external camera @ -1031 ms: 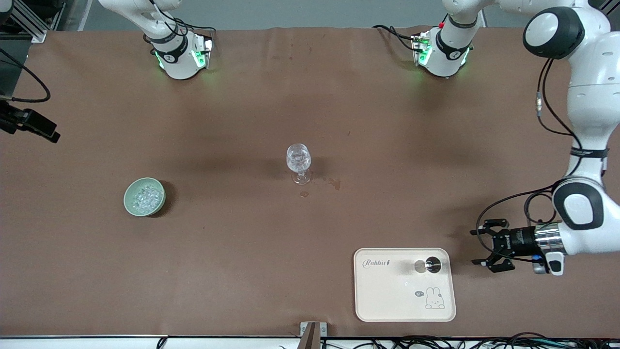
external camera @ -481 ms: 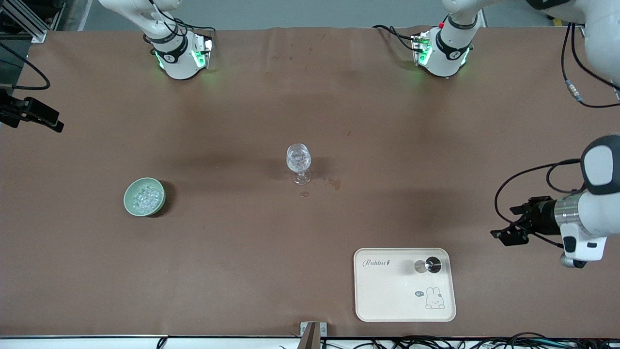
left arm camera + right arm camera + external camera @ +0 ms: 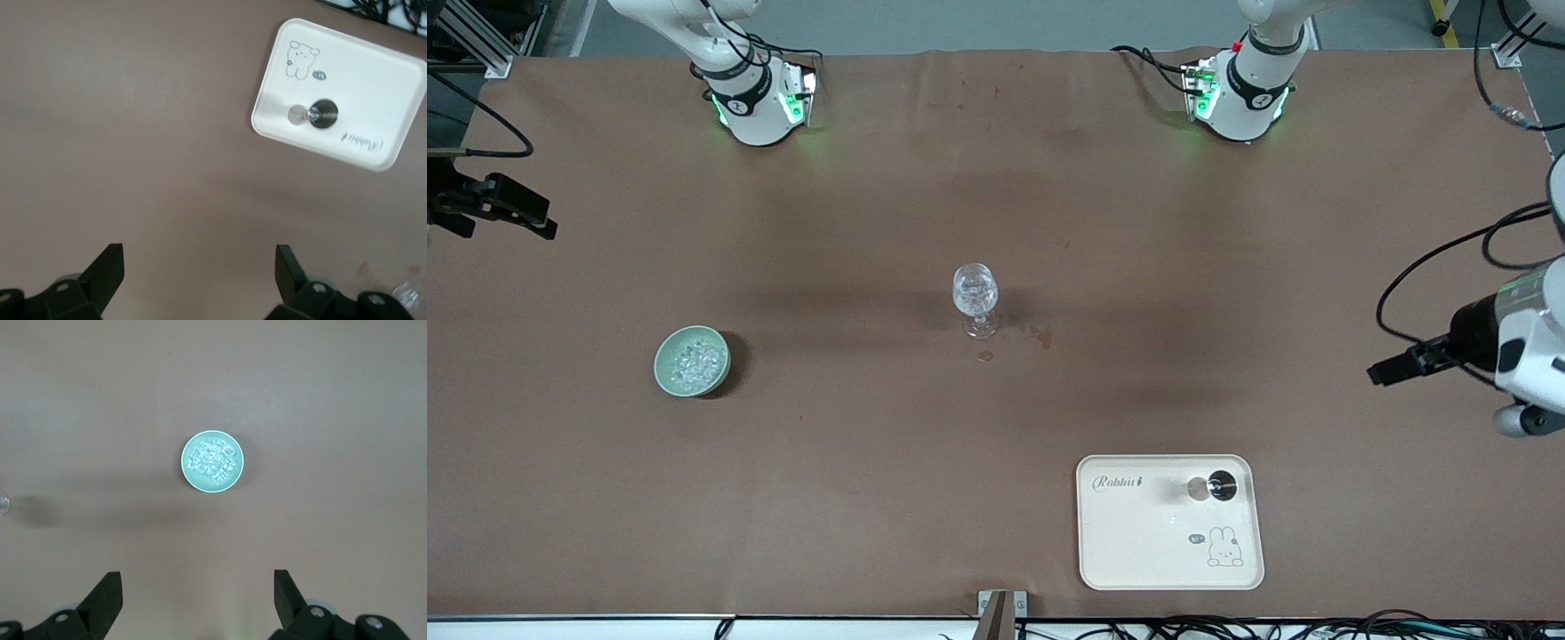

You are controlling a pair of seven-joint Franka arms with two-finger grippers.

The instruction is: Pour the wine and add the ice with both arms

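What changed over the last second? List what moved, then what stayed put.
The left claw, open and empty, drew back from beside the tray toward the left arm's end of the table. The right claw edged inward at the right arm's end, open, holding nothing. Nothing was grasped or released. The wine glass, the bowl of ice and the tray did not move.

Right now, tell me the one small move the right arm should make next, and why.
Probably lower the right gripper toward the pale green bowl. Its jaws stand open and empty, the bowl of ice sits under its wrist camera, and the wine glass stands mid-table. The left gripper, also open, is drawing back from the tray.
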